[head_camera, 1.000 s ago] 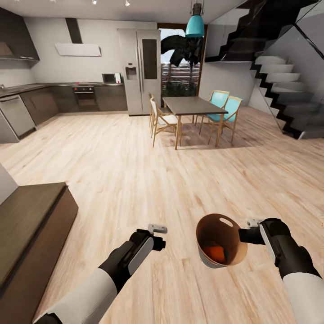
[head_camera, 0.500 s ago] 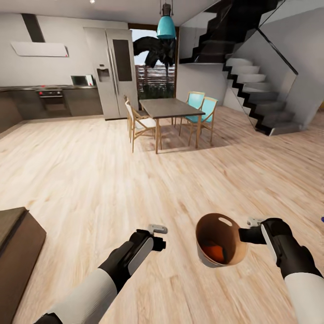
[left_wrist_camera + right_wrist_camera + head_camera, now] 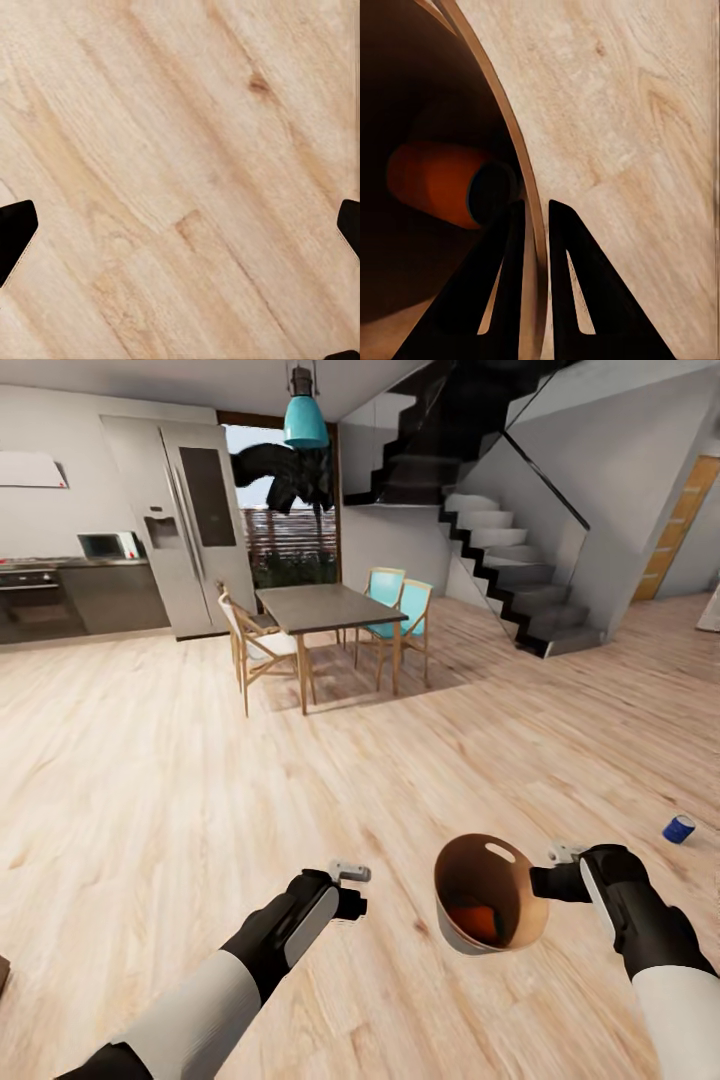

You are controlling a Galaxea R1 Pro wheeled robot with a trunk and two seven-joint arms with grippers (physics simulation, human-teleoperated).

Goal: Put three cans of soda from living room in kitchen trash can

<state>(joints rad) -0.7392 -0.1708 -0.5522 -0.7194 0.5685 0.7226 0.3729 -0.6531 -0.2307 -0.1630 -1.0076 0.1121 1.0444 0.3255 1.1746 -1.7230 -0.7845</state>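
In the right gripper (image 3: 548,876), above the pale wood floor (image 3: 400,760), hung the tash can (image 3: 490,895), tilted so its mouth faced the head camera, with the oval handle cutout (image 3: 502,852) near the far rim. An orange can of soda (image 3: 478,922) lay on its side inside it; the right wrist view showed the same can (image 3: 439,191) deep in the bin, and the two dark fingers (image 3: 506,277) pinched on the thin wall (image 3: 529,225), one inside and one outside. The left gripper (image 3: 350,873) hung level beside the bin, apart from it, holding nothing; in its wrist view the fingertips (image 3: 15,232) stood wide apart over bare boards. A small blue can (image 3: 680,829) lay on the floor off to the right. Farther off stood a dining table (image 3: 325,606) with teal chairs (image 3: 400,605), a silver fridge (image 3: 190,525) and dark kitchen cabinets (image 3: 110,598) at the left, and a staircase (image 3: 510,570) at the right.
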